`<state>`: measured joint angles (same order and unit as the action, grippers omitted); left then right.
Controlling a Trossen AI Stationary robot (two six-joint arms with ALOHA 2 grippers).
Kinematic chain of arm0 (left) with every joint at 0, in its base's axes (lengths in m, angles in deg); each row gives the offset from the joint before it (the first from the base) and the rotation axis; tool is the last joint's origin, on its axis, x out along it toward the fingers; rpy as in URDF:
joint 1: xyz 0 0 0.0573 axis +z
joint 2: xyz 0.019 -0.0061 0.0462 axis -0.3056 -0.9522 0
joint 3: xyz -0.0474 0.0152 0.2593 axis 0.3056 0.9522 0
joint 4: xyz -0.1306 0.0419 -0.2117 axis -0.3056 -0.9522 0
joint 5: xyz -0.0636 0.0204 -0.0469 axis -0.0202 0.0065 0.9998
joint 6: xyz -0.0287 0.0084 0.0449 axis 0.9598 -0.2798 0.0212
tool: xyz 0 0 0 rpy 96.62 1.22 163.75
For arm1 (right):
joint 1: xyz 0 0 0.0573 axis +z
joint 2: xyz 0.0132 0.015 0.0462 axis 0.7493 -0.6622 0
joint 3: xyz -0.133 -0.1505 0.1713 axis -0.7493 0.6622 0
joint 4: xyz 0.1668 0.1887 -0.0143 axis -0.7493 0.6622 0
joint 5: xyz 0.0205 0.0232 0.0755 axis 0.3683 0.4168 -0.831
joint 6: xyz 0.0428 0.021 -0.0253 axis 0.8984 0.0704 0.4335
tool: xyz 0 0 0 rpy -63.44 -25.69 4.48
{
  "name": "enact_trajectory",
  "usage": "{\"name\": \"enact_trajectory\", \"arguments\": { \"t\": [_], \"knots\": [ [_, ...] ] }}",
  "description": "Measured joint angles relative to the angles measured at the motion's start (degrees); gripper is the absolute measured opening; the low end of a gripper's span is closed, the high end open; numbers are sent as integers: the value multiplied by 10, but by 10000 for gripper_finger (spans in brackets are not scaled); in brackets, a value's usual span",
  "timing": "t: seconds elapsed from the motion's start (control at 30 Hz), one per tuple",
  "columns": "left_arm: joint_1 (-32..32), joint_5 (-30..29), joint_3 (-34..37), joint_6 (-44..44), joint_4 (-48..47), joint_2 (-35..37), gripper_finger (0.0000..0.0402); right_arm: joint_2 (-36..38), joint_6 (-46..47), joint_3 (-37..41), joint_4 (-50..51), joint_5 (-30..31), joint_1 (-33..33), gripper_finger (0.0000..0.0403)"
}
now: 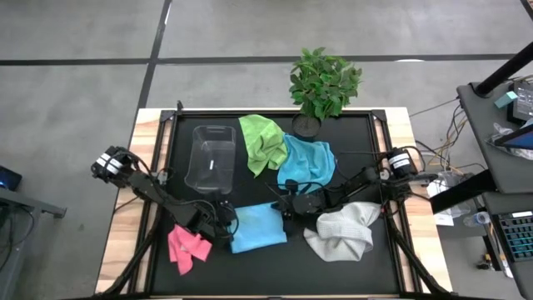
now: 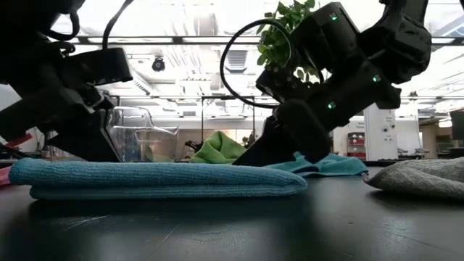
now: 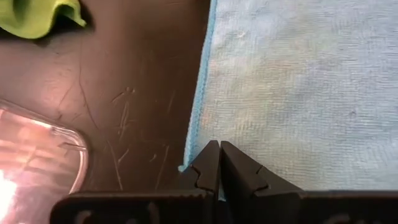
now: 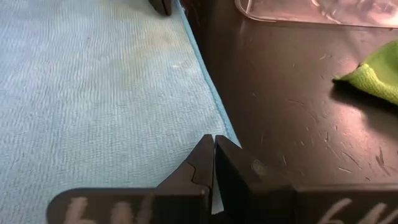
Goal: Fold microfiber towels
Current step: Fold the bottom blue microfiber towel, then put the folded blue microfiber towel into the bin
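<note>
A light blue towel (image 1: 258, 227), folded, lies flat on the black mat near the table's front. My left gripper (image 3: 219, 149) is shut at its far left corner, and my right gripper (image 4: 213, 143) is shut at its far right corner. Both slant down at the towel (image 2: 159, 180). A pink towel (image 1: 187, 246) lies crumpled at the front left. A grey-white one (image 1: 343, 232) lies at the front right. A lime green one (image 1: 262, 142) and a second blue one (image 1: 306, 162) lie bunched at the back. My left gripper has its shut fingertips over the towel's top face just inside its corner (image 3: 194, 158), slanting down from the table's left. I cannot tell whether they touch it. My right gripper has its shut fingertips at the towel's hemmed edge near the corner (image 4: 225, 132), slanting down from the table's right. The fingers hide whether they touch the cloth.
A clear plastic bin (image 1: 212, 157) stands just beyond the left gripper. A potted plant (image 1: 323, 83) stands at the table's far edge. Bare mat shows in front of the blue towel.
</note>
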<state>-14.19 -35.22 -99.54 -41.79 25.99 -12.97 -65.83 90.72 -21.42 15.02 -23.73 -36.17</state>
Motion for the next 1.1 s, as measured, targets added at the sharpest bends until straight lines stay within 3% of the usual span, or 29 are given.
{"name": "enact_trajectory", "arguments": {
  "t": [0.3,0.47,0.57,0.7,0.8,0.93,1.1],
  "knots": [
    [0,38,-26,-5,0,43,0,69,15,0,63,0,11,8],
    [-2,92,-70,27,3,75,0,127,102,0,121,-1,25,9],
    [-3,124,-91,113,5,84,0,156,156,0,157,-21,32,11],
    [-4,183,-89,312,6,86,0,175,217,0,178,-40,47,31],
    [-9,213,-74,403,15,85,4,179,291,-1,183,-88,53,57],
    [-16,208,-67,448,25,84,41,181,393,-6,213,-138,64,107],
    [-15,196,-67,451,47,84,132,181,439,-6,249,-151,94,176]
  ]
}}
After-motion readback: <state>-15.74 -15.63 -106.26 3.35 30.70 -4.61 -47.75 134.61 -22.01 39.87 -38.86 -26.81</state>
